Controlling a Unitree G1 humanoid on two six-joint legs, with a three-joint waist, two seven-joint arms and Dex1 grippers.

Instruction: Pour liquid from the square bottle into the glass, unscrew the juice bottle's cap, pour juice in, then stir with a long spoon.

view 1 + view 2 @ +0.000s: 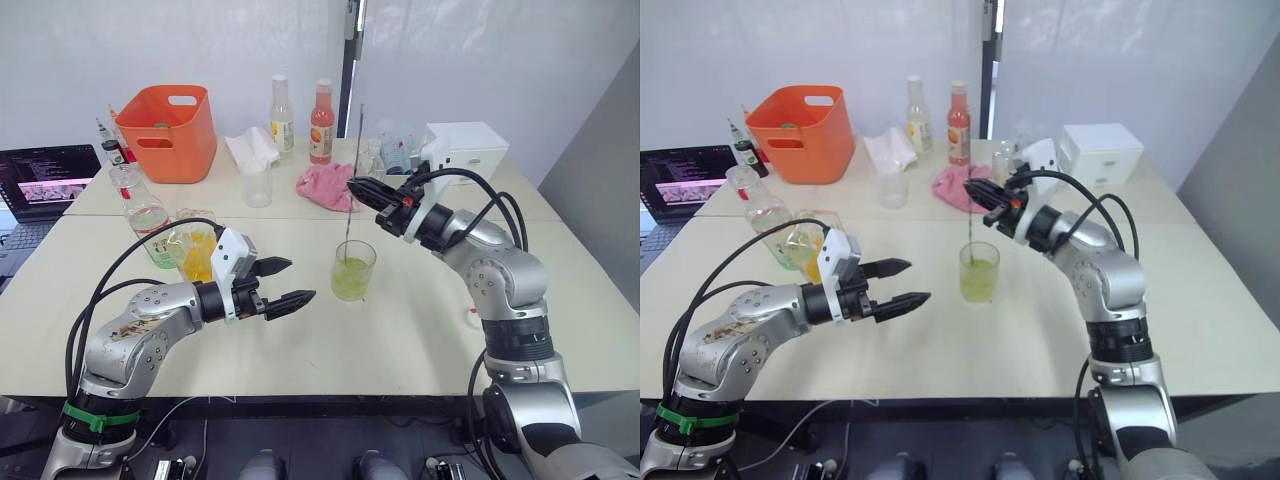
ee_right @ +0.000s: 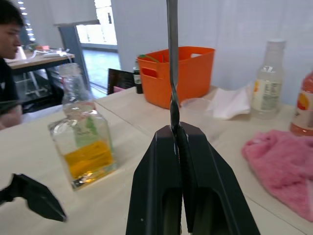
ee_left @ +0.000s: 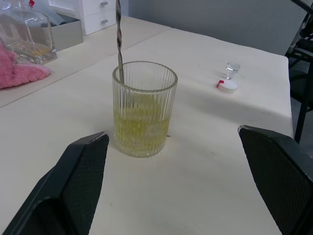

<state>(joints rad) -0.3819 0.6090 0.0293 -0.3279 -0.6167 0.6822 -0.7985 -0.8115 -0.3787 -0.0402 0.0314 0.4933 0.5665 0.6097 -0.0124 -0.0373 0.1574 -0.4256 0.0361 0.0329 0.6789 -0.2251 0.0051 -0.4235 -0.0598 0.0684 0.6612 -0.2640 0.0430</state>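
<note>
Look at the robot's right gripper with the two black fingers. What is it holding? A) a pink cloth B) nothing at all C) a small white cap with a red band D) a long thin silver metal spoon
D: the right gripper is shut on the long thin silver metal spoon, whose lower end stands in the clear ribbed glass of yellow-green liquid.

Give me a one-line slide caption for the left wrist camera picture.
Open left gripper faces the ribbed glass of yellow-green drink, the long spoon standing in it, the cap lying beyond.
</note>
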